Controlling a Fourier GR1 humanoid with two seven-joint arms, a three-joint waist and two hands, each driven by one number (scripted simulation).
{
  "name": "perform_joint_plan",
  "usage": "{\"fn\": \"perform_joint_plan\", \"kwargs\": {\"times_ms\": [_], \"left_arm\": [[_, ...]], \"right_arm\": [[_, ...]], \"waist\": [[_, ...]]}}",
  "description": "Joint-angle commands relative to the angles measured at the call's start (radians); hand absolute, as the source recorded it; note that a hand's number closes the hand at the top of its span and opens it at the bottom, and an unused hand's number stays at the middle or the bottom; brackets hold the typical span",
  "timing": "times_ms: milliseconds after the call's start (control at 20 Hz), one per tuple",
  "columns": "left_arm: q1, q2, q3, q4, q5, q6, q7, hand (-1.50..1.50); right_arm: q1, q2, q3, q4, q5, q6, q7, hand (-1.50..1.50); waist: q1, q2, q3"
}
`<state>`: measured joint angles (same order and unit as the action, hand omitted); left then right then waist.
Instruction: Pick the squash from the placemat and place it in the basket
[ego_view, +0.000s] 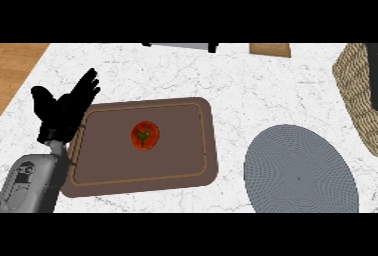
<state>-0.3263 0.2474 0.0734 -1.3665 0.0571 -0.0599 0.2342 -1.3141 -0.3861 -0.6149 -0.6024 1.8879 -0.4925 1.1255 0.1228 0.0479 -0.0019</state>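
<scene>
On the marble counter (221, 80), a tomato (145, 135) tops the brown tray (184, 150) beside the spread left robot hand (65, 107).

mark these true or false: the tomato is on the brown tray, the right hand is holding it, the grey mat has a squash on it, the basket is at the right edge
1. The tomato lies on the brown tray. True.
2. The right hand holds the tomato. False: no right hand shows; only the left hand is in view, open at the tray's left edge.
3. The grey mat has a squash on it. False: no squash shows on it.
4. The basket is at the right edge. True.
</scene>
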Motion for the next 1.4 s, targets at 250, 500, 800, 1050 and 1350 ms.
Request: {"fn": "perform_joint_plan", "kwargs": {"times_ms": [250,500,800,1050,1350], "left_arm": [[0.03,0.02,0.036,-0.018,0.026,-0.007,0.018,0.0],[0.062,0.016,0.032,0.006,0.014,-0.014,-0.028,0.0],[0.073,-0.005,0.029,-0.009,0.001,0.016,-0.031,0.0],[0.053,-0.002,0.035,0.01,-0.001,0.023,-0.013,0.0],[0.071,-0.005,0.027,-0.003,-0.008,0.017,-0.028,0.0]], "right_arm": [[0.052,-0.016,-0.071,0.122,0.069,-0.109,0.169,1.5],[0.056,-0.038,-0.122,0.128,0.045,-0.181,0.118,1.5],[0.114,-0.031,-0.169,0.154,0.036,-0.304,0.076,1.5],[0.193,-0.068,-0.242,0.092,0.063,-0.346,0.135,-1.5],[0.179,-0.058,-0.264,0.154,0.064,-0.416,0.067,-1.5]], "waist": [[-0.032,-0.015,0.003],[-0.051,-0.02,0.003],[-0.049,-0.019,0.004],[-0.062,-0.017,0.005],[-0.058,-0.021,0.004]]}}
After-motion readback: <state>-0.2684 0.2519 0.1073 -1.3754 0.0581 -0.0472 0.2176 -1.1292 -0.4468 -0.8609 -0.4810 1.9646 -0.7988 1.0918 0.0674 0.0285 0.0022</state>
